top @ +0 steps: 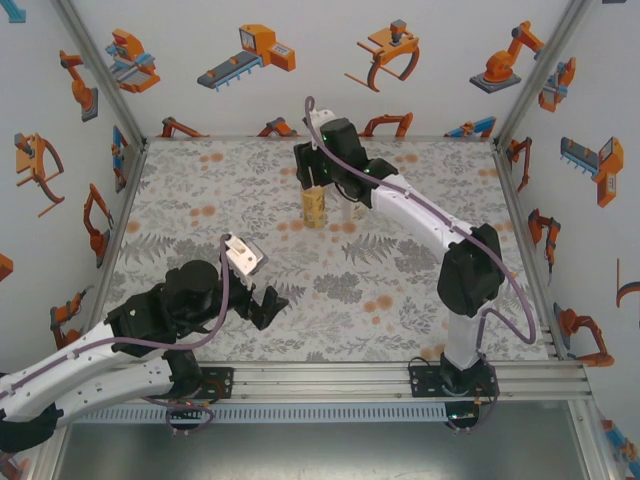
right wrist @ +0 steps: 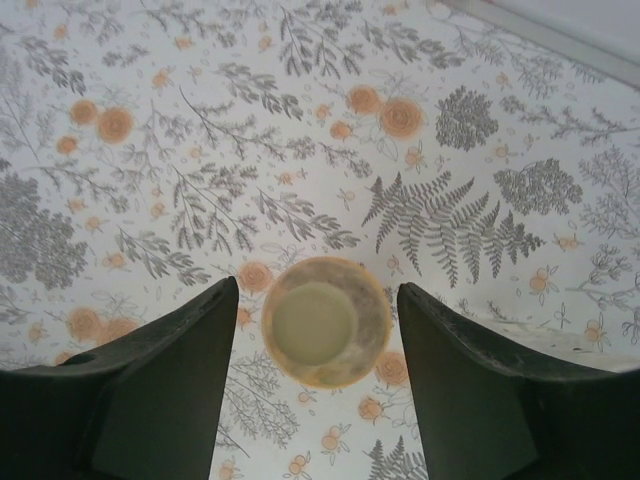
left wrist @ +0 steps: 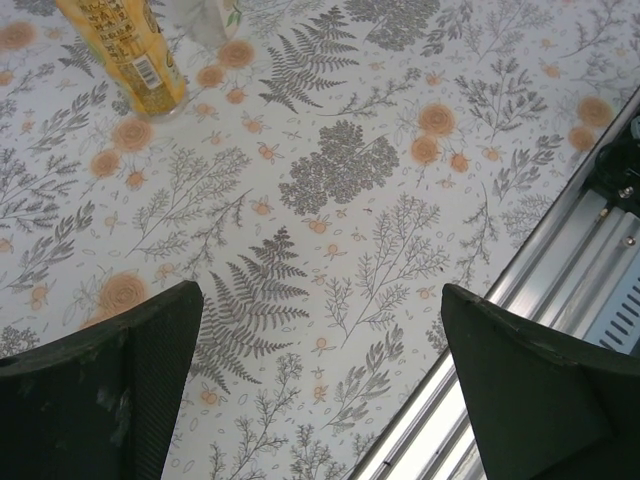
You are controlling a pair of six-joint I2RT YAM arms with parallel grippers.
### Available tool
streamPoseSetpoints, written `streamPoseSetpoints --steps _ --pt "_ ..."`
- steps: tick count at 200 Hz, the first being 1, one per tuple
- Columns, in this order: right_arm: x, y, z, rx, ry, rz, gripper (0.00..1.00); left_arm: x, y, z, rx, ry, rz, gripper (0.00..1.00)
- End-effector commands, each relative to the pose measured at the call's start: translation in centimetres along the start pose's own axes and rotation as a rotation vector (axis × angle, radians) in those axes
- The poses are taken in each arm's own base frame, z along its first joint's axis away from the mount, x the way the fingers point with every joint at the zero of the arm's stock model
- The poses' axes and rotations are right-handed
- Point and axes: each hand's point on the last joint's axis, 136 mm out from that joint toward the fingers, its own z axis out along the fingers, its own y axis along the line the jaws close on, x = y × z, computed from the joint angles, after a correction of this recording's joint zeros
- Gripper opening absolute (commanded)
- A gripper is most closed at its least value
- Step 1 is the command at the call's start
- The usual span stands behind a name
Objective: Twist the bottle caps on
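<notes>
Orange bottle (top: 315, 206) stands mid-tabletop (top: 420, 300), pale cap (right wrist: 322, 322) on its neck. Looks seated, but tight or not, can't tell. R fingers (right wrist: 150, 400) flank the cap, parted, gap each side, gripping nothing. L fingers (left wrist: 100, 380) wide, empty, near the front edge. Clear bottle (left wrist: 205, 18) just beside the orange one: capped or not, can't tell, prob. next.

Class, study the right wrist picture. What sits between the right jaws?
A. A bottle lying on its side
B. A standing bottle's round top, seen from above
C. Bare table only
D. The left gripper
B: the bottle shows as an orange-rimmed circle seen end-on between the open jaws of the right gripper, with the patterned table visible in the gap on each side of it.
</notes>
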Motion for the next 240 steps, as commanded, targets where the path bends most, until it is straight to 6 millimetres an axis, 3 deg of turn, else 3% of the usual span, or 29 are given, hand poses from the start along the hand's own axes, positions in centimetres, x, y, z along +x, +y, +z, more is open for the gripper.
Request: streamPoseSetpoints --steps 1,35,65,74,79,85,113,148,203,240 --pt "-3.4 0.2 -3.4 -0.008 -0.059 -0.005 0.62 0.5 1.2 0.4 -0.062 0.001 -0.012 0.96" --pt "-3.9 -0.5 -7.2 0.03 -0.083 -0.017 0.69 0.5 2.9 1.4 -0.157 -0.007 -0.006 0.99" --pt "-2.5 -2.7 -10.6 0.102 -0.076 -0.022 0.81 0.9 5.1 2.8 -0.248 0.023 0.001 0.97" --pt "-1.8 -3.7 -11.5 0.131 -0.07 -0.016 0.88 1.2 6.0 3.2 -0.277 0.039 -0.006 0.97" --pt "-1.4 -4.2 -12.1 0.146 -0.068 -0.012 0.98 1.2 6.6 3.4 -0.296 0.041 -0.012 0.97" --pt "-0.9 -5.0 -12.8 0.167 -0.066 -0.008 0.99 1.4 7.3 3.6 -0.32 0.047 -0.022 0.97" --pt "2.4 -9.3 -15.4 0.26 -0.033 0.027 0.99 2.4 10.9 4.3 -0.411 0.077 -0.054 0.97" --pt "8.2 -15.3 -17.0 0.387 0.049 0.072 0.99 4.5 15.9 5.0 -0.553 0.125 -0.039 0.97" --pt "17.3 -23.1 -17.0 0.548 0.111 0.114 0.99 9.1 24.5 4.7 -0.806 0.181 -0.097 0.97" --pt "21.1 -26.1 -16.2 0.597 0.006 0.128 0.99 12.0 27.8 5.4 -0.853 0.139 -0.136 0.97"
